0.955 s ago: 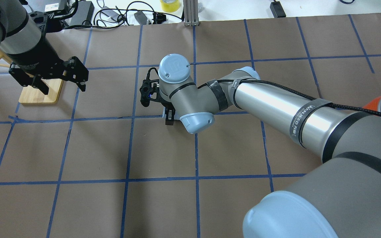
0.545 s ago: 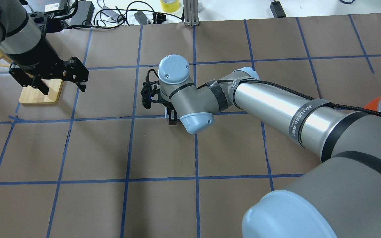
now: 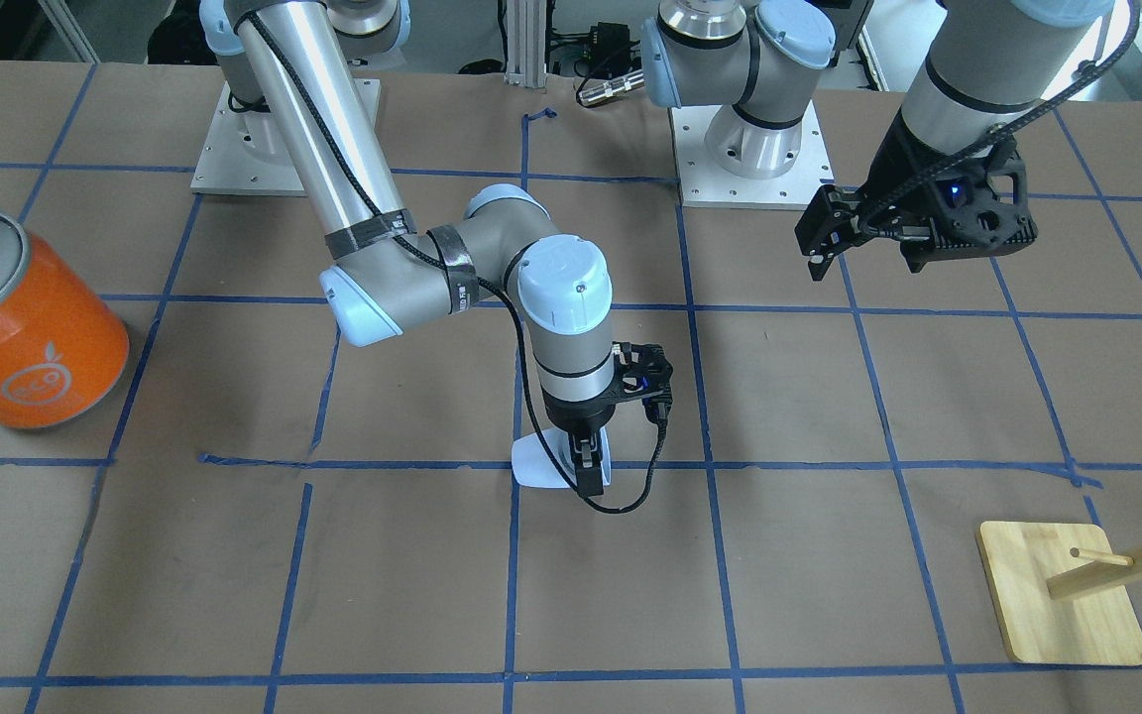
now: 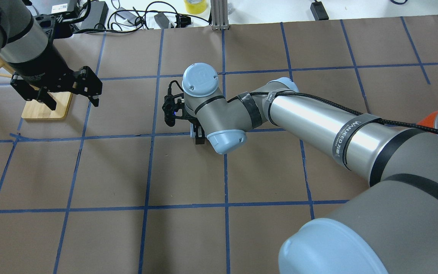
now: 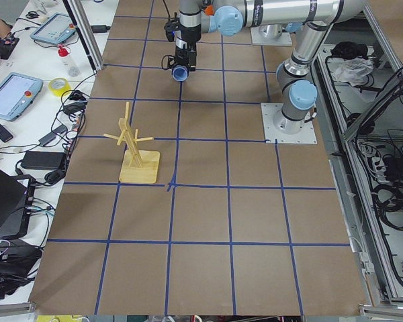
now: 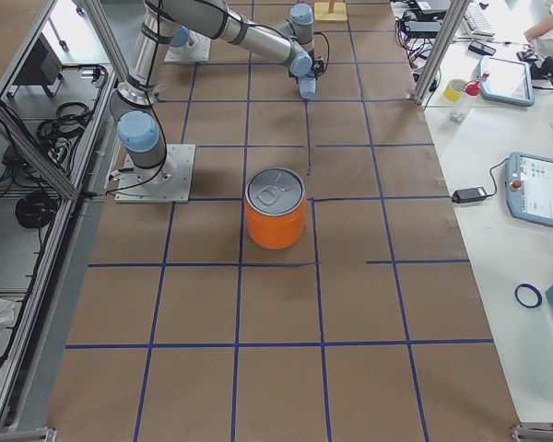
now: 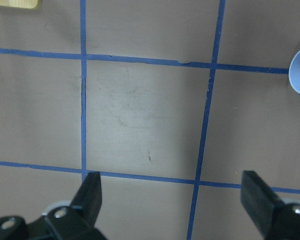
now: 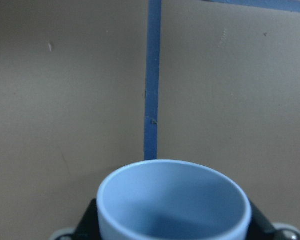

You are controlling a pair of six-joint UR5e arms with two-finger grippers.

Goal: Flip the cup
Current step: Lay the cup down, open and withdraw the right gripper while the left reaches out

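The pale light-blue cup point(image 3: 539, 464) is gripped in my right gripper point(image 3: 588, 472) near the table's middle, tipped on its side low over the brown paper. In the right wrist view its open mouth point(image 8: 175, 202) fills the lower frame between the fingers. The exterior left view shows its blue inside point(image 5: 180, 72). In the overhead view the right gripper point(image 4: 199, 137) is mostly under the wrist, and the cup is almost hidden. My left gripper point(image 4: 72, 101) hangs open and empty above the table, well to the left of the cup; its fingers point(image 7: 92, 192) are wide apart.
A big orange can with a silver lid point(image 3: 26, 317) stands on the right arm's side of the table. A wooden peg stand point(image 3: 1062, 605) on a square base sits near my left gripper. Blue tape lines grid the paper; cables lie at the far edge point(image 4: 135, 15).
My right wrist has shifted and turned slightly, carrying the cup a little to the right in the overhead view. The left arm has barely moved.
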